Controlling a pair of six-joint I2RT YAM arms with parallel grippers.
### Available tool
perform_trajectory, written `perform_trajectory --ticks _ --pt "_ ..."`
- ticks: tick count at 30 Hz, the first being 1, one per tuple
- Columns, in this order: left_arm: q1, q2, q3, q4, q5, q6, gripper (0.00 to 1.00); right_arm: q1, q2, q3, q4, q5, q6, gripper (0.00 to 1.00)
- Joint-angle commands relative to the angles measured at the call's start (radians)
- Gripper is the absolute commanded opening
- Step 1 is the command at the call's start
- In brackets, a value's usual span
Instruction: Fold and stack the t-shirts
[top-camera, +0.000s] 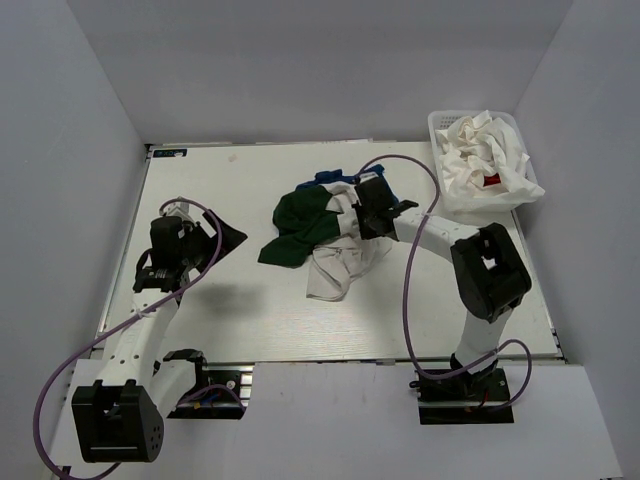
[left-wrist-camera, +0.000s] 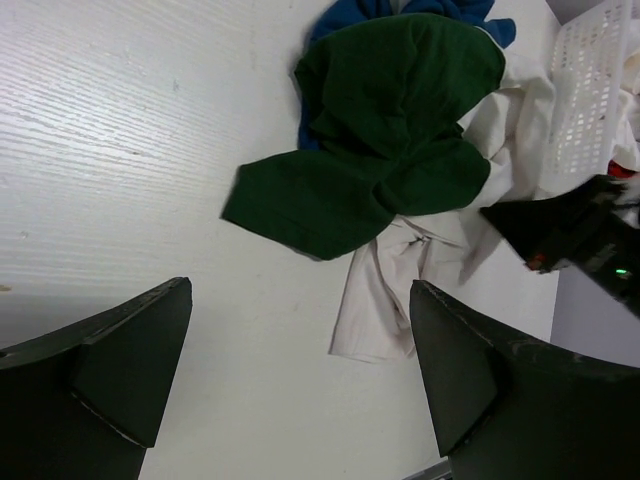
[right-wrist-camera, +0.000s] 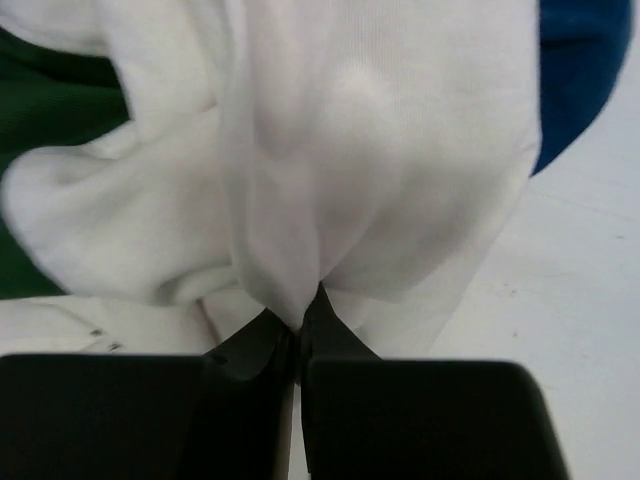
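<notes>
Top view: right gripper (top-camera: 362, 212) is down in the heap mid table (top-camera: 250, 310). The white tee (top-camera: 335, 270) lies partly under the green tee (top-camera: 300, 225), with the blue tee (top-camera: 327, 180) behind. Left gripper (top-camera: 226, 237) hangs apart, jaws wide. Basket (top-camera: 445, 125) w/ more white cloth sits far right.

Left wrist view: green overlaps white, so the lift should go slow and straight up, else green drags along.

Right wrist view: jaws closed on a pinch of white cloth, prob. one layer, hard to tell.
</notes>
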Motion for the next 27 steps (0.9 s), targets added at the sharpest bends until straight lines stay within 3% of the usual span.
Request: perform_trajectory --ticks 1,10,15,19,21,25,27 --pt "-0.004 -0.015 0.035 -0.031 -0.055 -0.001 0.99 0.004 -0.133 0.137 -0.003 0.028 0.007 0.0" --pt "-0.004 -0.024 0.035 -0.042 -0.065 -0.01 0.99 0.006 -0.388 0.375 -0.049 -0.072 -0.08 0.0" --pt "-0.004 -0.034 0.035 -0.042 -0.077 -0.01 0.99 -0.008 -0.412 0.49 0.058 0.173 -0.149 0.0" --pt "-0.004 -0.043 0.035 -0.051 -0.095 -0.01 0.99 -0.035 -0.356 0.7 0.145 0.336 -0.25 0.0" --pt "-0.004 -0.052 0.035 -0.051 -0.108 -0.01 0.99 -0.046 -0.279 0.763 0.208 0.441 -0.303 0.0" --pt "-0.004 -0.061 0.035 -0.069 -0.138 -0.01 0.99 -0.121 -0.106 1.024 0.412 0.586 -0.571 0.0" --pt "-0.004 -0.061 0.035 -0.069 -0.149 -0.01 0.99 -0.156 -0.069 1.073 0.76 0.673 -0.743 0.0"
